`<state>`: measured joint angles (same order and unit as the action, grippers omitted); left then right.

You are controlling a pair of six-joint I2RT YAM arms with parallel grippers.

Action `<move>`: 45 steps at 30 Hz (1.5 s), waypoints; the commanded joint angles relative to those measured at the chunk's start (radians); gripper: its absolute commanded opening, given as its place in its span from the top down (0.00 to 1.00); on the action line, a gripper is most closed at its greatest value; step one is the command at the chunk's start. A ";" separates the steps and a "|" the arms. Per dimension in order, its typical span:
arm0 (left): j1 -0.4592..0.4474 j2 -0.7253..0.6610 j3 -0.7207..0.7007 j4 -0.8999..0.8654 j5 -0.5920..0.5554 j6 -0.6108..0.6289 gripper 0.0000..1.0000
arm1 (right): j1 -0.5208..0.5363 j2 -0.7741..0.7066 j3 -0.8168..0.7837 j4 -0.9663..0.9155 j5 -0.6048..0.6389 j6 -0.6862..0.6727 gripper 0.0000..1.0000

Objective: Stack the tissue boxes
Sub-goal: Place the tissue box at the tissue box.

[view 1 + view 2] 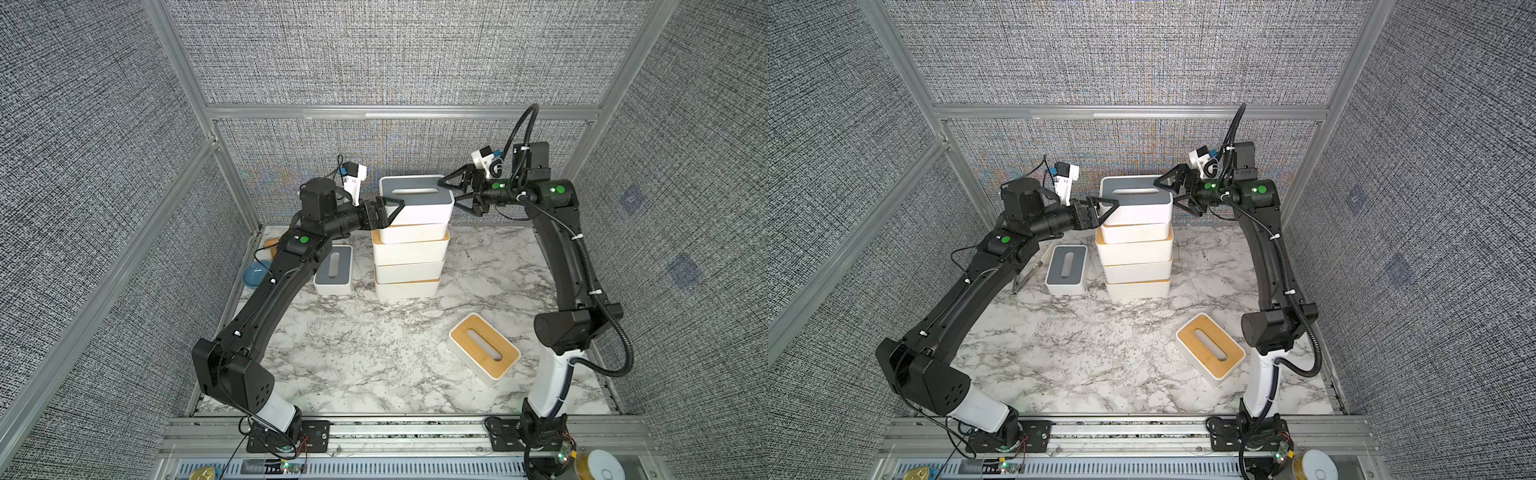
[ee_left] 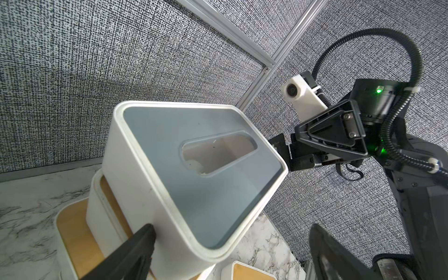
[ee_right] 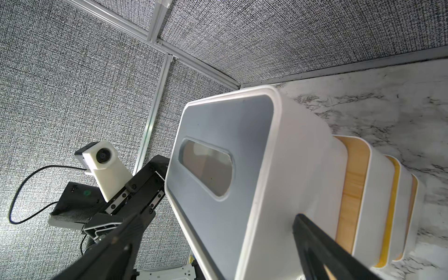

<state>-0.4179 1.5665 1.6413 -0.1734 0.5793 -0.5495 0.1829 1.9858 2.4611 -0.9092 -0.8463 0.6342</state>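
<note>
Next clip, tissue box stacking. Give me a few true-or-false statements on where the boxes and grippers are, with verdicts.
1. The top box of the stack has a grey lid. True.
2. Both grippers are shut. False: the left gripper and the right gripper are open, one at each end of that box.
3. A tan-lidded box lies alone on the table near the right arm's base. True.
4. The loose grey-lidded box sits on the right arm's side of the stack. False: it is on the left arm's side.
5. The blue bowl rests on the stack. False: it sits at the table's edge beside the left arm.
</note>
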 commanded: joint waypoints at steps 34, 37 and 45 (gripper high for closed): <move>-0.002 -0.031 -0.028 0.036 0.063 0.012 0.00 | 0.034 -0.019 0.013 0.030 -0.031 0.008 0.01; -0.002 -0.027 -0.023 0.036 0.062 0.008 0.01 | 0.034 -0.025 0.009 0.029 -0.027 0.008 0.01; -0.001 -0.016 -0.015 0.035 0.056 0.004 0.01 | 0.035 -0.040 -0.006 0.032 -0.026 0.009 0.01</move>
<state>-0.4160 1.5463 1.6165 -0.1741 0.5789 -0.5495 0.2073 1.9583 2.4615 -0.9077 -0.8097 0.6342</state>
